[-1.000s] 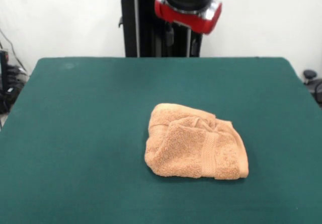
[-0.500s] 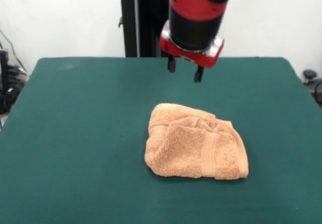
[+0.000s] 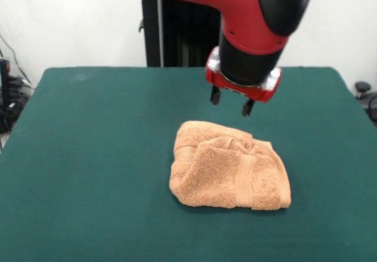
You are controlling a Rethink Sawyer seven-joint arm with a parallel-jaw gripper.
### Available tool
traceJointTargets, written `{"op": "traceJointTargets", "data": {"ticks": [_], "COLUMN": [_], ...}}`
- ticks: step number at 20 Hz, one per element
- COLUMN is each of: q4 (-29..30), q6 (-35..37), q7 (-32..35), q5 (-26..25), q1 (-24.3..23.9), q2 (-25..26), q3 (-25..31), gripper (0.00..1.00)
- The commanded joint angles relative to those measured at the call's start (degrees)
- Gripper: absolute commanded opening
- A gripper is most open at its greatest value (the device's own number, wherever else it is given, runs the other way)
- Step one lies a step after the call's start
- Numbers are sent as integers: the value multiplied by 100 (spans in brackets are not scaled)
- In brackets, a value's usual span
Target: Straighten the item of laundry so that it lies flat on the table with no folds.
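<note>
Above the table, arm: from my remote seat I see the red and black arm come down from the top edge, its black wrist ringed by a red and silver collar.
Pincer: the gripper hangs in the air with both dark fingers pointing down, spread with a clear gap between them and nothing caught there. I read it as fairly wide.
Pincer place: taking the towel as my clock centre, the gripper sits at about 12 o'clock, above the towel's far edge and not touching the cloth.
Laundry: the towel is orange-tan terry cloth, bunched into a rounded heap rather than spread flat.
Laundry place: on a clock face laid over the table, I place it just off centre toward 4 o'clock, well away from every table edge.
Folds: I count several creases gathered at the heap's upper middle, and the left side is rolled under into a thick rounded lip.
Band: the flat woven band runs up and down across the right half of the heap, from its near edge toward the creases.
Surface: dark green felt-like cloth, bare around the towel on all sides.
Backdrop: at 12 o'clock beyond the table I see the black pedestal against a pale wall, and some dark cables at 9 o'clock off the table's edge.
</note>
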Motion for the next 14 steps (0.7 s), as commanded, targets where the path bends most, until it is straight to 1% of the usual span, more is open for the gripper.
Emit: {"op": "traceJointTargets", "data": {"ticks": [1,8,9,11,14], "q4": [-209,194,248,367,470], "q6": [508,430,535,708,766], "q7": [1568,1412,1405,1381,1362], "q5": [180,178,203,239,244], "q1": [312,405,399,373,338], "q2": [-198,-815,-884,-986,-1060], "q3": [146,17,23,52,75], "gripper": [100,100,100,100,100]}}
